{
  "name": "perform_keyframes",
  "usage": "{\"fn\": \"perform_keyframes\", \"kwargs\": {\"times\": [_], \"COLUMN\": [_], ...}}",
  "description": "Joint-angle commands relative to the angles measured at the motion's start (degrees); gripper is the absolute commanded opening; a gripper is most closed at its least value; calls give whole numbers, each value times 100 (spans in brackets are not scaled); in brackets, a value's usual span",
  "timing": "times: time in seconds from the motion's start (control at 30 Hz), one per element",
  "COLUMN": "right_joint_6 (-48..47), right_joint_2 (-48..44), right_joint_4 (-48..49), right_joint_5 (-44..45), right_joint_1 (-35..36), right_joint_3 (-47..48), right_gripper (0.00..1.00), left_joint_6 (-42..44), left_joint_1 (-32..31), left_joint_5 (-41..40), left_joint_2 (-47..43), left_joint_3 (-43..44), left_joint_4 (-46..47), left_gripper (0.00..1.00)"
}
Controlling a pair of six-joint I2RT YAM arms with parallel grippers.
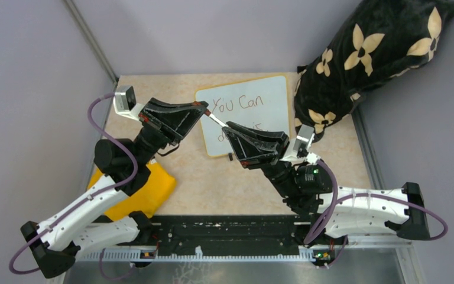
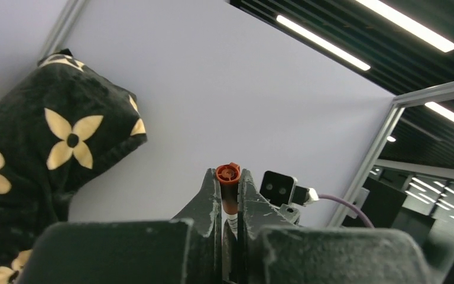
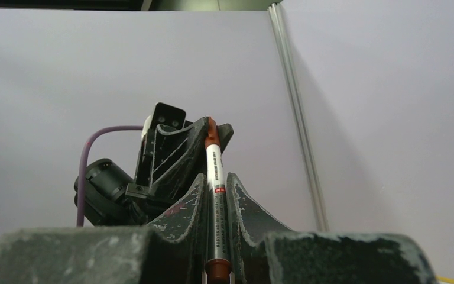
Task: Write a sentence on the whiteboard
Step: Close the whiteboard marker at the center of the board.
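Left hand [image 2: 229,178]: pinching marker [image 1: 216,120] at its capped end
Right hand [image 3: 216,180]: gripping marker barrel
Whiteboard [image 1: 272,94]: sitting on worktop [image 1: 224,177]

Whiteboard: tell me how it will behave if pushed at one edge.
The whiteboard is probably stiff: its framed edges run straight. It looks thin, so likely light, and may slide on the smooth table rather than tip.

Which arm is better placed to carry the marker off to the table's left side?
Left. The left claw grips the marker's end at the board's left edge; the right claw holds its body over the board's lower half.
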Motion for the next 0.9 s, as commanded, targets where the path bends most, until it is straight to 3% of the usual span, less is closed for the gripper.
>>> {"fn": "perform_keyframes", "kwargs": {"times": [0.0,0.47,0.87], "right_joint_6": [-11,-229,-365], "right_joint_2": [-19,365,917], "right_joint_4": [191,458,551], "right_joint_5": [142,515,780], "right_joint_1": [-13,-17,-34], "right_joint_3": [32,272,776], "right_gripper": [0,0,0], "left_joint_6": [-81,-1064,-772], "left_joint_1": [11,-36,-708], "left_joint_5": [90,826,666], "left_joint_2": [33,551,759], "left_joint_3": [-39,-317,-327], "left_joint_4": [15,-78,-320], "left_gripper": [0,0,0]}}
